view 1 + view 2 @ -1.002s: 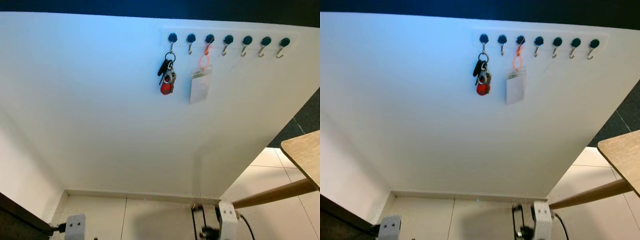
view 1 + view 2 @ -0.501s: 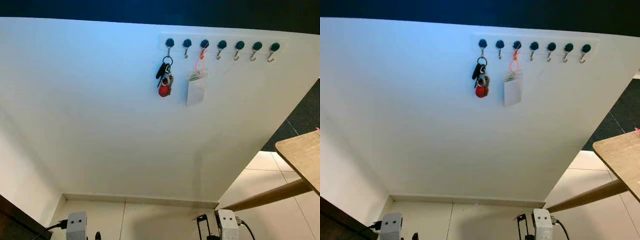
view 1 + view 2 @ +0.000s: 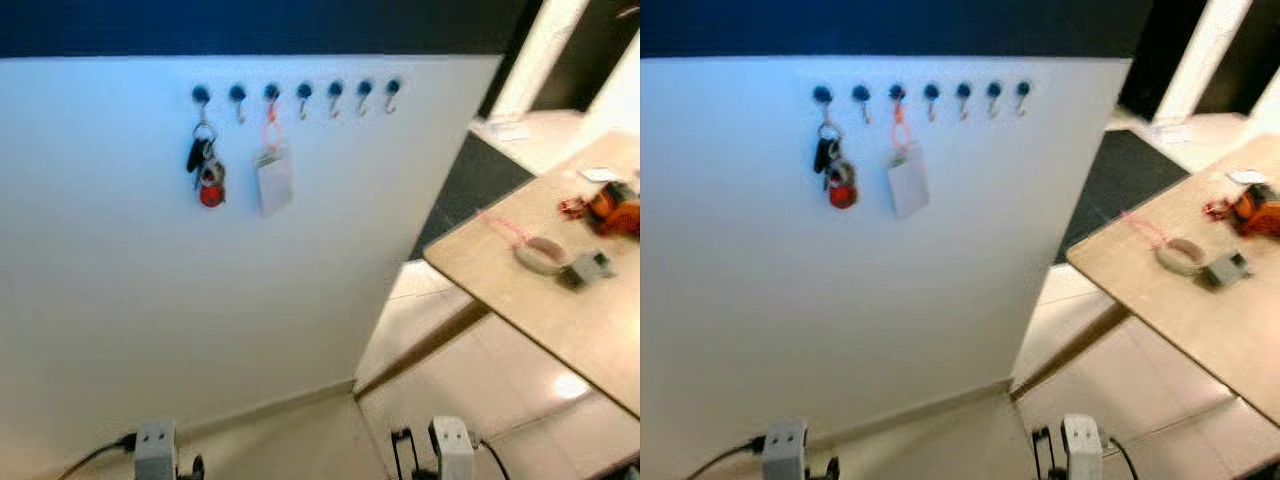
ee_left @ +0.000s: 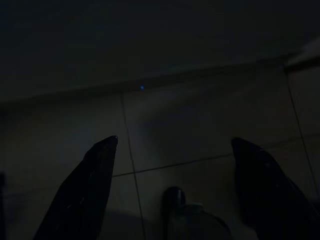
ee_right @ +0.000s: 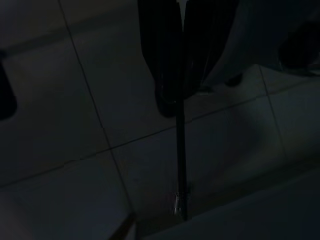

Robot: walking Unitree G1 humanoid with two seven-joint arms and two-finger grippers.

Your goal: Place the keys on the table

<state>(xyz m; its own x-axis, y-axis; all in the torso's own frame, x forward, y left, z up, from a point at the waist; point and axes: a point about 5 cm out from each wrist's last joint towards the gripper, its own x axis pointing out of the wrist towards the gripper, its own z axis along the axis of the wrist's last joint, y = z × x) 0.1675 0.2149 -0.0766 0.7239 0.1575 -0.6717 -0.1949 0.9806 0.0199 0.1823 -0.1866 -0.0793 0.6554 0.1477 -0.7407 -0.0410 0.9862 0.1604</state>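
Hanging upper left of the frame, keys [image 3: 204, 168] sit far above my left pincer [image 4: 172, 150], released; right pincer [image 5: 182, 95] clenched, farther.

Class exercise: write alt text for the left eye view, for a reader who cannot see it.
A bunch of keys with a red fob hangs from the first hook of a hook rail on a white wall, beside a white card. To the right stands a wooden table.
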